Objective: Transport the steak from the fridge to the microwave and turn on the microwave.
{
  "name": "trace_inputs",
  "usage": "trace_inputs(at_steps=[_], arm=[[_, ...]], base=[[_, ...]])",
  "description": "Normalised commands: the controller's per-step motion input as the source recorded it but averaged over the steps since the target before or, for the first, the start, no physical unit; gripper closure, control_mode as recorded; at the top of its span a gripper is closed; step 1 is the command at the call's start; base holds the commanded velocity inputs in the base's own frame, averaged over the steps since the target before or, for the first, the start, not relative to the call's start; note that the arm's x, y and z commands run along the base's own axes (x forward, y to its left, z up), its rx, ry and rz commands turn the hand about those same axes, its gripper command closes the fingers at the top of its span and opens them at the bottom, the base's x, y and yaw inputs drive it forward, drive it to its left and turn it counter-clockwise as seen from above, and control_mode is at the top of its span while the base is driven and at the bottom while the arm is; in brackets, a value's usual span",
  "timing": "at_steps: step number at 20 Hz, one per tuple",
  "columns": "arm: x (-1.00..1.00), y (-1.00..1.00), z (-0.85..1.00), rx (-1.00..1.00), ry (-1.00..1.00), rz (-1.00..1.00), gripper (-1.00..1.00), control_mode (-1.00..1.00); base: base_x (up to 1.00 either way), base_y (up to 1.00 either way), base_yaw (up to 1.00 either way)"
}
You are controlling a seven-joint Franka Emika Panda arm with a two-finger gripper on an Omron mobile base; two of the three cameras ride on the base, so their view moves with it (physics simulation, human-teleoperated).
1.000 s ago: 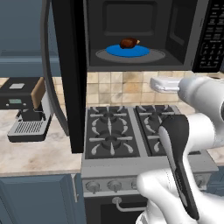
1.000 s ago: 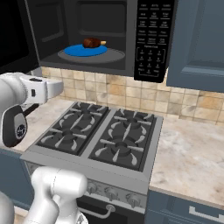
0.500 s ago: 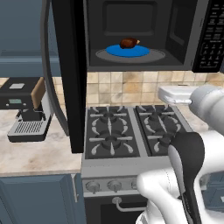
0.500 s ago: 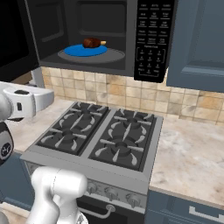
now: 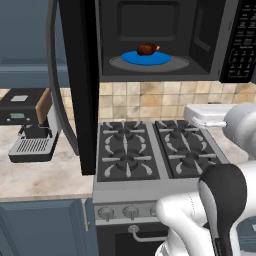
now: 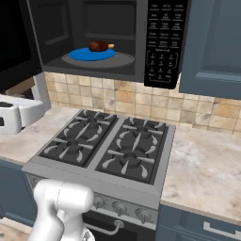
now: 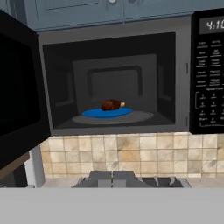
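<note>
Claw (image 7: 112,178) first: shut tight, tips pressed together, clamped on nothing. Hangs level above the stove (image 5: 160,150), well back from the wall, wrist horizontal, aimed straight into the mouth of the microwave (image 7: 131,37). Just ahead and below: burner grates. Up and to the left, nearest of the task's parts: open door (image 7: 19,87), swung wide on its left hinge. Farther in, ahead and a little above: steak (image 7: 111,105), already lying on the blue plate (image 7: 94,113) at the middle of the turntable (image 7: 140,117), long axis crosswise to the line of sight, pale tip to the right. Up and to the right, well apart from the door: button panel (image 7: 210,87). Likely next: swing left around the door's outer face and push it closed, then reach for the panel. Calls for keeping the arm outside the door's swing.
</note>
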Motion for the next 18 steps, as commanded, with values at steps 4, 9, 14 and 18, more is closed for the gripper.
trace_inputs(at_steps=[4,9,14,18], arm=[[-0.42,0.18,0.00,0.00,0.00,0.00,1.00,-1.00],[-0.34,0.23,0.00,0.00,-0.01,0.01,1.00,-1.00],[-0.29,0.12,0.00,0.00,-0.04,0.00,1.00,-1.00],[-0.40,0.00,0.00,0.00,-0.08,0.00,1.00,-1.00]], base=[[0.00,0.00,0.00],[0.00,0.00,0.00],[0.00,0.00,0.00],[0.00,0.00,0.00]])
